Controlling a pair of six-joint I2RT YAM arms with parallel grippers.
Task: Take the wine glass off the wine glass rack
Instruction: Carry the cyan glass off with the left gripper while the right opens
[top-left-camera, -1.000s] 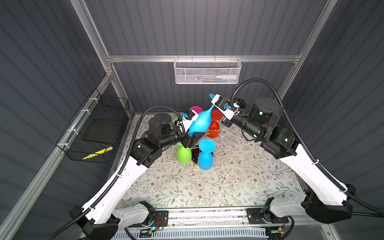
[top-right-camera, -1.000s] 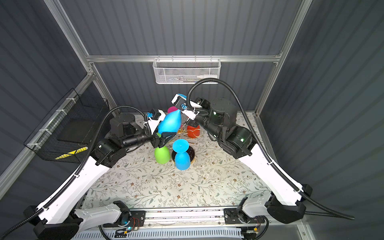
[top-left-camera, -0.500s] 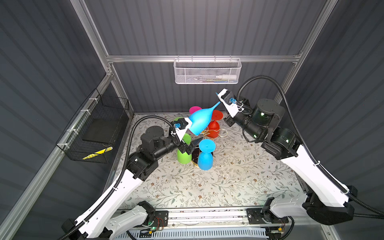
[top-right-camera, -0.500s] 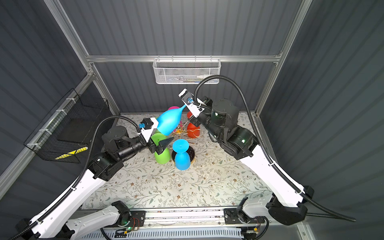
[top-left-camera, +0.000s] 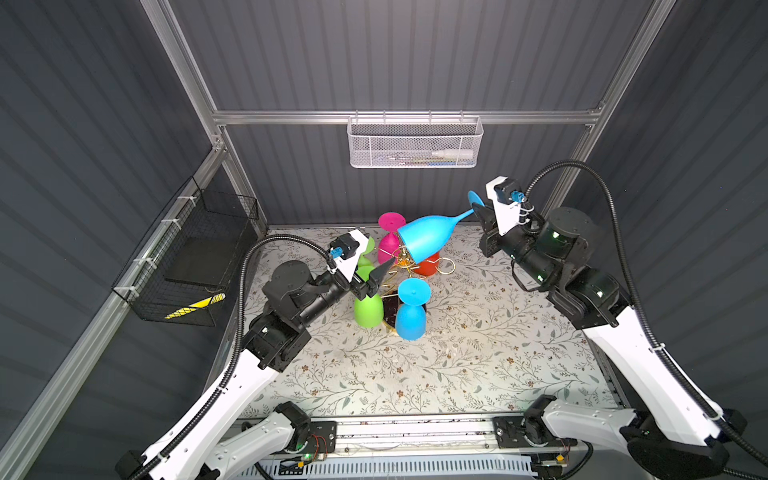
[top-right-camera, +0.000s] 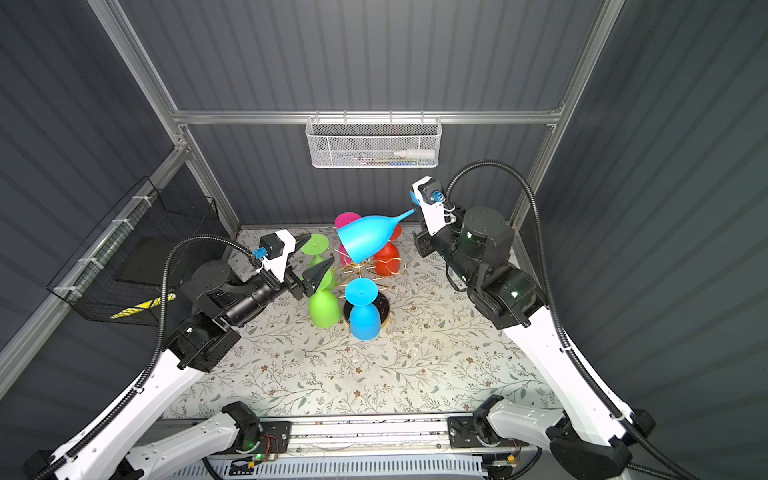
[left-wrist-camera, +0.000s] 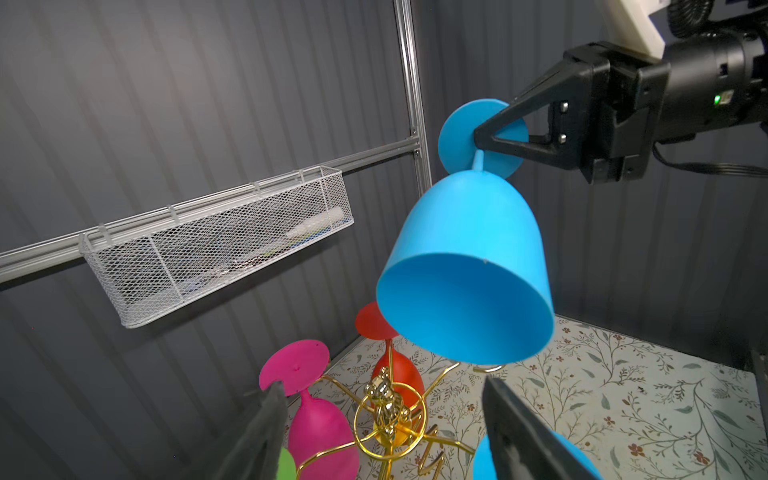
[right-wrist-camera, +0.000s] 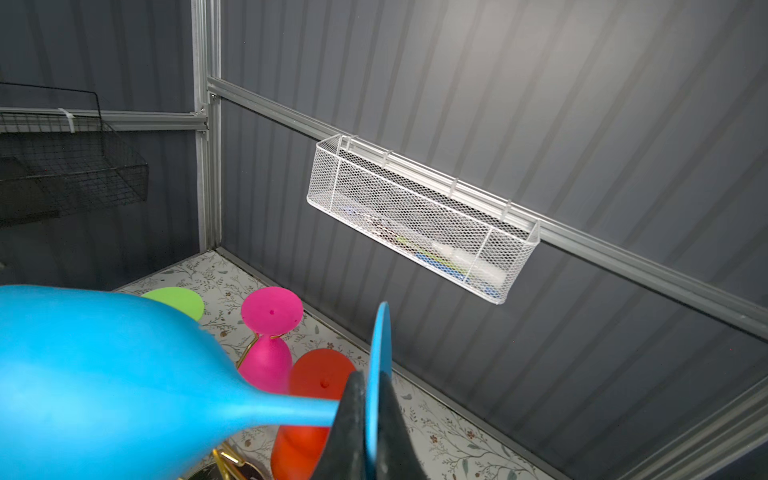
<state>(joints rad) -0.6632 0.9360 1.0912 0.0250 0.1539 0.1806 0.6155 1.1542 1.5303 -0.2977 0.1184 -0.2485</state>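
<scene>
A blue wine glass (top-left-camera: 424, 237) (top-right-camera: 365, 239) hangs tilted in the air above the gold wire wine glass rack (top-left-camera: 405, 266) (top-right-camera: 357, 266), free of its arms. My right gripper (top-left-camera: 482, 210) (right-wrist-camera: 370, 399) is shut on the glass's round foot, which stands edge-on between the black fingers. From the left wrist view the glass (left-wrist-camera: 469, 270) shows its open mouth, with the right gripper (left-wrist-camera: 486, 137) pinching the foot. My left gripper (top-right-camera: 321, 248) (left-wrist-camera: 382, 403) stands open and empty, left of the rack and below the glass.
Pink (top-left-camera: 388, 245), red (top-left-camera: 428, 266), green (top-left-camera: 368, 309) and blue (top-left-camera: 410, 320) glasses hang upside down on the rack's arms over its black base (top-right-camera: 384, 307). A white mesh basket (top-left-camera: 415, 145) hangs on the back wall. A black wire basket (top-left-camera: 187, 266) is on the left wall.
The left gripper let go of the blue glass's bowl and drew back to the left. The right gripper carried the glass to the right, away from the rack.
</scene>
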